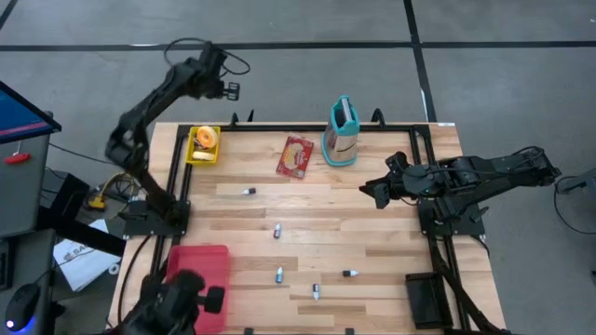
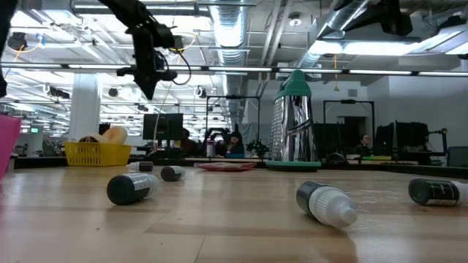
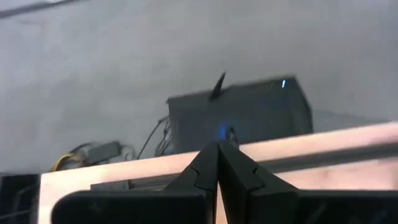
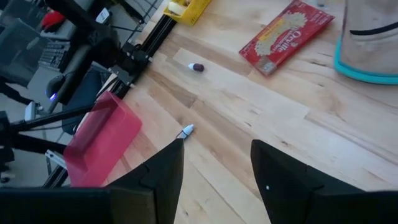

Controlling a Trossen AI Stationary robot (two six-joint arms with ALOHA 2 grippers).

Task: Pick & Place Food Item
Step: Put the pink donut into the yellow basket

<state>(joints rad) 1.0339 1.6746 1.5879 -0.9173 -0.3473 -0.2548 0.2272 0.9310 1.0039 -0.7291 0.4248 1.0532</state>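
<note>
A yellow basket (image 1: 203, 146) stands at the table's far left with a round, bun-like food item (image 1: 207, 137) in it; the low view shows it too (image 2: 97, 152). A red snack packet (image 1: 295, 156) lies flat near the far edge. My left gripper (image 1: 229, 90) is raised beyond the table's far edge, above and behind the basket. It is shut with nothing between its fingers (image 3: 217, 155). My right gripper (image 1: 372, 192) hovers over the table's right half, open and empty (image 4: 217, 163).
A shiny metal grater with teal trim (image 1: 342, 132) stands upright right of the packet. Several small bottles (image 1: 277, 274) lie scattered over the middle and near part of the table. A pink bin (image 1: 199, 275) sits at the near left corner.
</note>
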